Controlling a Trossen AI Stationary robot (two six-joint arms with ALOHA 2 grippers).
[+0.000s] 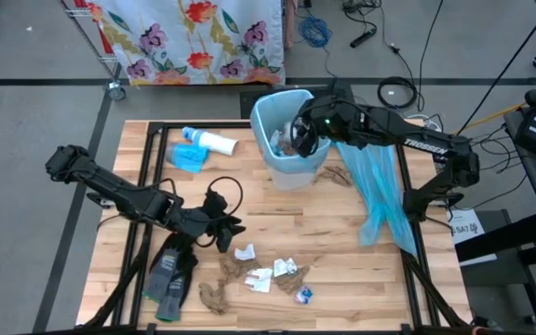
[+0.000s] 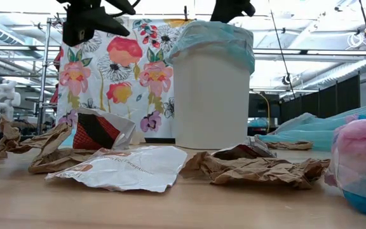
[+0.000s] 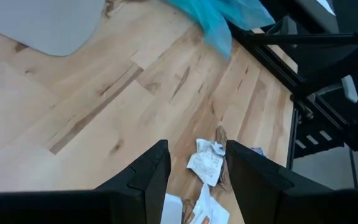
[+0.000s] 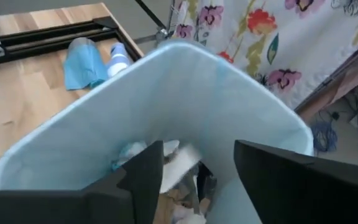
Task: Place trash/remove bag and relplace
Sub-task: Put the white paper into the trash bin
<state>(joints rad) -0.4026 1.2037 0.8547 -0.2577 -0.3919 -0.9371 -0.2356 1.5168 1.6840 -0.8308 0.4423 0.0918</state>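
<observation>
The trash lies scattered near the table's near edge: brown paper wads (image 1: pixel 234 267), white scraps (image 1: pixel 260 278) and a wrapper with blue bits (image 1: pixel 303 296). In the low view a white wrapper (image 2: pixel 121 168) and brown wads (image 2: pixel 253 169) lie in front of the bin (image 2: pixel 211 89). My left gripper (image 1: pixel 229 229) hovers open just left of the scraps, and a white scrap (image 3: pixel 207 163) shows between its fingers, below them. My right gripper (image 1: pixel 301 138) hangs open over the bin (image 1: pixel 289 140), which has a pale blue liner. Paper trash (image 4: pixel 178 158) lies inside it.
Dark grey gloves (image 1: pixel 170 274) lie beside the left gripper, toward the near edge. A white tube bottle (image 1: pixel 214 142) and a folded blue bag (image 1: pixel 189 159) lie left of the bin. A loose blue bag (image 1: pixel 377 197) drapes over the table's right side. Bare wood lies between bin and scraps.
</observation>
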